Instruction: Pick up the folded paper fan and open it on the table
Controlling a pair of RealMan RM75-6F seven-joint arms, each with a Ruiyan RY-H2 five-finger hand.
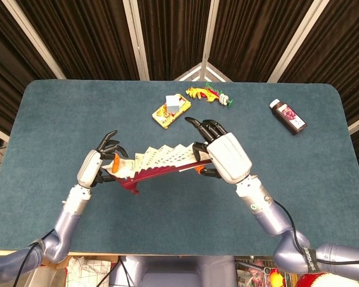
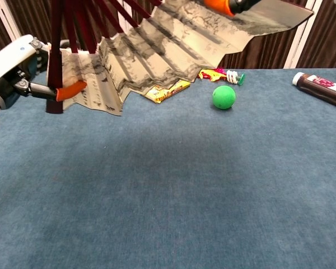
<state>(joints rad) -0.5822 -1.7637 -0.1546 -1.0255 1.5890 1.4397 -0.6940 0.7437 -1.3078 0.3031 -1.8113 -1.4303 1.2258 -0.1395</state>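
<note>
The paper fan [image 1: 158,161] is held above the table, spread wide, with dark red ribs and an ink landscape on its pleats [image 2: 157,50]. My left hand [image 1: 99,166] pinches its left end with orange-tipped fingers [image 2: 70,91]. My right hand [image 1: 224,154] grips the fan's right end; in the chest view only its orange fingertip [image 2: 218,5] shows at the top edge. The fan's pivot points down toward me, near my left hand.
A green ball [image 2: 224,96] lies behind the fan, hidden by my right hand in the head view. A yellow packet [image 1: 171,110] with a white cube, a red-yellow toy [image 1: 209,95] and a dark bottle [image 1: 288,116] sit near the far edge.
</note>
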